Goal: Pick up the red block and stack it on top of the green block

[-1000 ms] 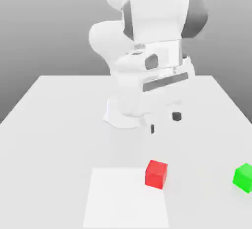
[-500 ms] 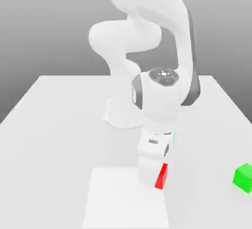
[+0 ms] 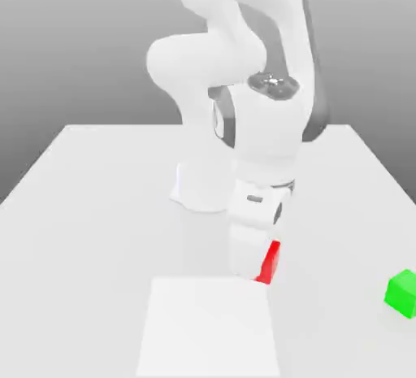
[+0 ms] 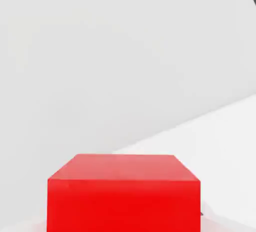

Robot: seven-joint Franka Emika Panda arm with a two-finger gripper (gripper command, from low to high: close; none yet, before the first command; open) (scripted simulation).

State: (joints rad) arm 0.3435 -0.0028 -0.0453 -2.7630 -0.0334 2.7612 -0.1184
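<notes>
Exterior view: your pincer (image 3: 258, 269) is clamped on the red block (image 3: 270, 263); green block (image 3: 402, 293) sits well apart on the worktop (image 3: 89, 206).

Red block (image 3: 269, 262) in gripper (image 3: 253, 271)

End effector (image 3: 258, 269) closed, pointing down

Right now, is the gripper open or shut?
Shut on the red block: the gripper is down around it, and the block sits close under the hand camera.
</notes>
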